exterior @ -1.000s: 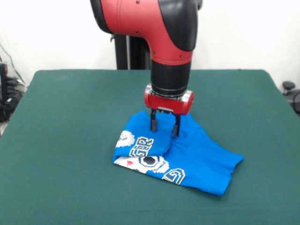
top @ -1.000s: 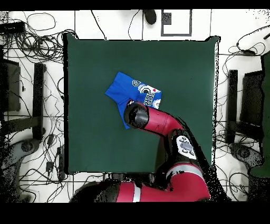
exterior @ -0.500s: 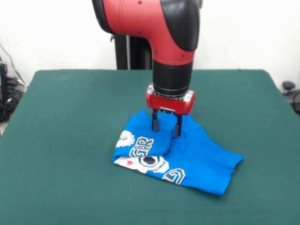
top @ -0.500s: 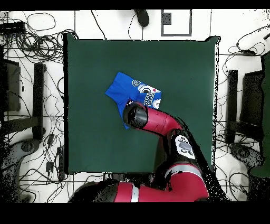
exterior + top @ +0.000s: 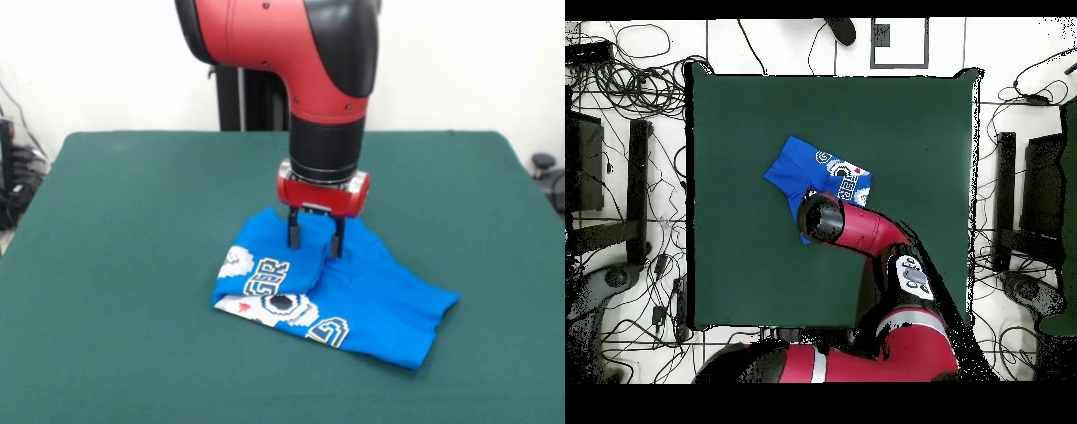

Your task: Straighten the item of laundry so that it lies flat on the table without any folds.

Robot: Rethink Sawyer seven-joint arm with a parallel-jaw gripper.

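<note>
- Green table [image 5: 115,221] [image 5: 735,250], big, mostly bare on left.
- Blue T-shirt [image 5: 380,305] [image 5: 793,168] crumpled near table centre; folded over itself, not flat.
- Graphic w/ lettering showing along shirt's front-left edge in front view; rest plain blue.
- Gripper [image 5: 313,242] over shirt's far part, pointing straight down; fingers spread, tips at or just above cloth, contact unclear.
- Overhead: arm covers part of shirt; gripper hidden under arm.
</note>
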